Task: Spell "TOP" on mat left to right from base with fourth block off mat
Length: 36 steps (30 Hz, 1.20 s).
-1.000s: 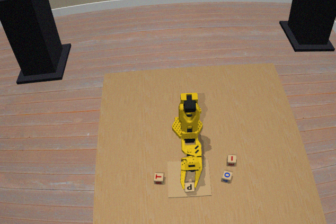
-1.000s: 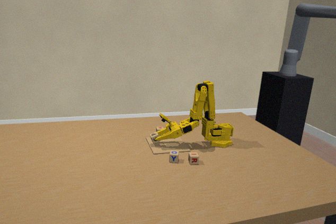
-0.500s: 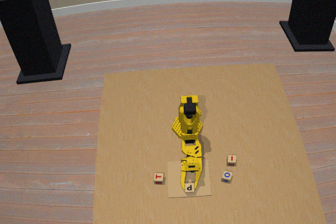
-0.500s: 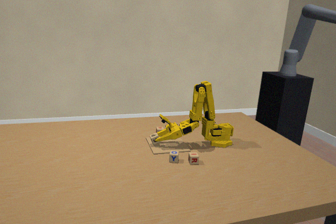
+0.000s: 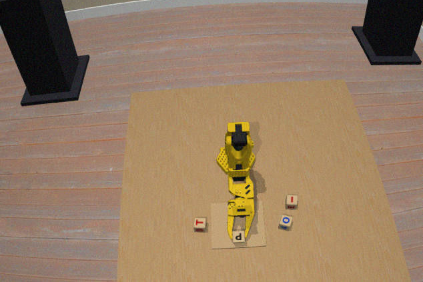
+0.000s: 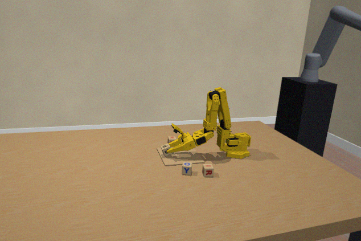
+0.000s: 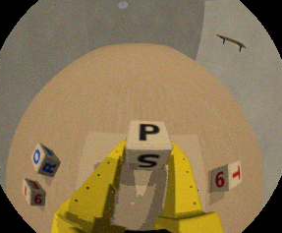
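My gripper is shut on the P block, at the far part of the mat. The P faces up, upright in the wrist view. The block looks slightly tilted; whether it touches the mat is unclear. The T block lies off the mat, right in the wrist view, its T sideways. The O block lies off the mat on the other side, turned at an angle.
The fourth block, with a red bar on top, lies off the mat near the O block, closer to the robot's base. Both stand on the wooden table. Black pedestals stand beyond the table.
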{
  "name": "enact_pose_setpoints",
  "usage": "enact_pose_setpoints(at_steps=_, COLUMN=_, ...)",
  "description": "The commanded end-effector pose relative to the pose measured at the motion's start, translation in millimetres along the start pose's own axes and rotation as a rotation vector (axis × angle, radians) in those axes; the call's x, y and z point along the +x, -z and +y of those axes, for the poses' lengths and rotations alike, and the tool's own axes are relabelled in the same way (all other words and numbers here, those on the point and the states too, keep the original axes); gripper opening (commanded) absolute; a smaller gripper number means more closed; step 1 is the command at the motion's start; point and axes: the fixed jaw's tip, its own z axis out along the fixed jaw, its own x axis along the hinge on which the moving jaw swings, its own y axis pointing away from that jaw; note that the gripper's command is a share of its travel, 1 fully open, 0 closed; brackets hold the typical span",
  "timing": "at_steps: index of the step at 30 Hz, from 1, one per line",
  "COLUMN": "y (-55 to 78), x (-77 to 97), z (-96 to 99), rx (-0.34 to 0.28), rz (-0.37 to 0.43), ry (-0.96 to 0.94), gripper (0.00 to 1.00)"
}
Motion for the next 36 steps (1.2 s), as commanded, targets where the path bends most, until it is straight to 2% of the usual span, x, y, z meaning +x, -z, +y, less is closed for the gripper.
enact_pose_setpoints(at_steps=1, y=-3.4, x=-17.0, z=1.8, rx=-0.007, rz=-0.083, ry=0.005, gripper=0.05)
enact_pose_setpoints(at_steps=7, y=-3.4, x=-17.0, z=1.8, rx=-0.007, rz=-0.083, ry=0.005, gripper=0.16)
enact_pose_setpoints(at_steps=19, y=-3.4, x=-17.0, z=1.8, rx=-0.007, rz=-0.083, ry=0.005, gripper=0.19)
enact_pose_setpoints(at_steps=36, y=-3.4, x=-17.0, z=1.8, rx=-0.007, rz=-0.083, ry=0.005, gripper=0.33)
